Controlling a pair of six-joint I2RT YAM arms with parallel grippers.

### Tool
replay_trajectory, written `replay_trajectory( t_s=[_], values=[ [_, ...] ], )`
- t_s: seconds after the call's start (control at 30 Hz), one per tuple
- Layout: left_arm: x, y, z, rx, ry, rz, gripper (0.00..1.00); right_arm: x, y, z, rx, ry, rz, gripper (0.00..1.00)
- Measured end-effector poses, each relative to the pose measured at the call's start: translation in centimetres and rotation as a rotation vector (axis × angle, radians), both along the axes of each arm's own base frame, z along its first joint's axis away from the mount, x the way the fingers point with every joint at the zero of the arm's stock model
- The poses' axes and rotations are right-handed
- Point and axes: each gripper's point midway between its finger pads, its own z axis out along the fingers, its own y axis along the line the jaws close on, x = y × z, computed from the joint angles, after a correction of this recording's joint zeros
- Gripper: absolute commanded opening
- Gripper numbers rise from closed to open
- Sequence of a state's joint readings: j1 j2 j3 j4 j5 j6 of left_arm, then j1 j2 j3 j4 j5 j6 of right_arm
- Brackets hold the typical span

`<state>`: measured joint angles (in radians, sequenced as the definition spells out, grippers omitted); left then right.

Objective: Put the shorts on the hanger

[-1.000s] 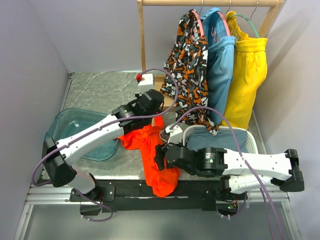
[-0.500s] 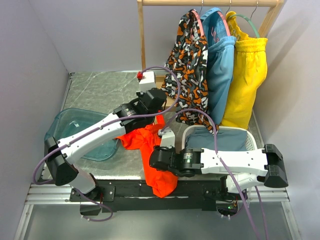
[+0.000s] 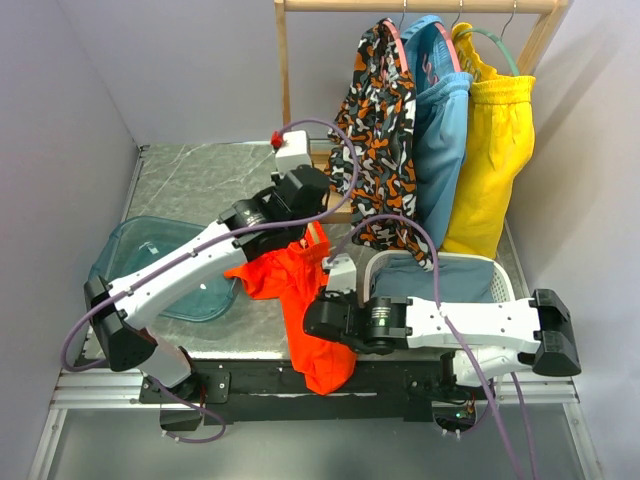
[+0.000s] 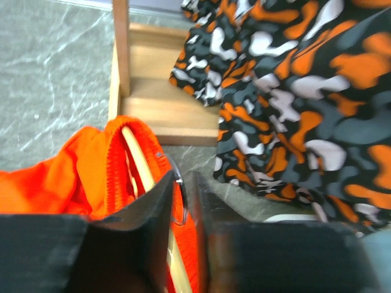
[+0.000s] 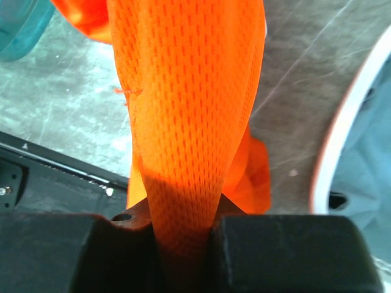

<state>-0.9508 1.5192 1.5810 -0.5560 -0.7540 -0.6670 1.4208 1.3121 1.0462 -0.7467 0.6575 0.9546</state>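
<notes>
The left hand [image 4: 183, 204] is clenched on the hanger [image 4: 138, 154], whose tan wood sits inside the gathered waistband of the shorts [image 4: 73, 177]. The right hand [image 5: 183, 244] grasps a hanging band of the shorts' mesh. The 2 hands hold the shorts above the marbled surface [image 3: 200, 180], near the white basket [image 3: 503, 282].

From the left wrist I see only a short strip of the hanger [image 4: 139, 160]. The rest is buried in the waistband of the shorts [image 4: 91, 165] or hidden behind my left gripper [image 4: 183, 183]. The small metal piece [image 4: 180, 198] between its fingers is blurred, possibly a hook. Fabric covers the pads of the right gripper [image 5: 183, 238], and from the top camera both sets of fingertips sit under the wrists.
</notes>
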Motion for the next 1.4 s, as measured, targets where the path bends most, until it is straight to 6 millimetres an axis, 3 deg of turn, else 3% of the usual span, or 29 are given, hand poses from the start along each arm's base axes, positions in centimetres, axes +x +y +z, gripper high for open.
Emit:
replay_trajectory(
  t_s=[0.17, 0.3, 0.5, 0.83, 1.03, 1.1, 1.27, 1.4],
  values=[
    [-0.2, -0.5, 2.9, -0.048, -0.028, -0.032, 0.70, 0.1, -1.1, 0.7, -0.009, -0.031, 0.023, 0.00],
    [-1.0, -0.4, 4.2, -0.058, -0.021, -0.074, 0.81, 0.2, -1.7, 1.6, 0.004, -0.058, 0.037, 0.00],
    [-3.0, 0.9, 6.3, -0.089, -0.021, -0.130, 0.83, 0.7, -2.9, 3.7, 0.050, -0.112, 0.033, 0.00],
    [-6.4, 5.4, 14.4, -0.232, -0.144, -0.147, 0.85, 1.8, -4.6, 7.2, 0.101, -0.206, -0.004, 0.00],
    [-8.0, 8.1, 18.7, -0.314, -0.225, -0.135, 0.82, 3.8, -4.5, 13.3, 0.141, -0.282, -0.064, 0.00],
    [-8.5, 8.8, 19.3, -0.331, -0.238, -0.134, 0.81, 5.3, -4.6, 15.4, 0.170, -0.308, -0.102, 0.00],
    [-9.2, 9.9, 19.7, -0.342, -0.246, -0.126, 0.81, 8.8, -6.4, 17.4, 0.146, -0.352, -0.173, 0.00],
    [-9.2, 10.0, 19.5, -0.335, -0.242, -0.125, 0.81, 10.5, -6.8, 19.6, 0.114, -0.393, -0.186, 0.00]
  ],
)
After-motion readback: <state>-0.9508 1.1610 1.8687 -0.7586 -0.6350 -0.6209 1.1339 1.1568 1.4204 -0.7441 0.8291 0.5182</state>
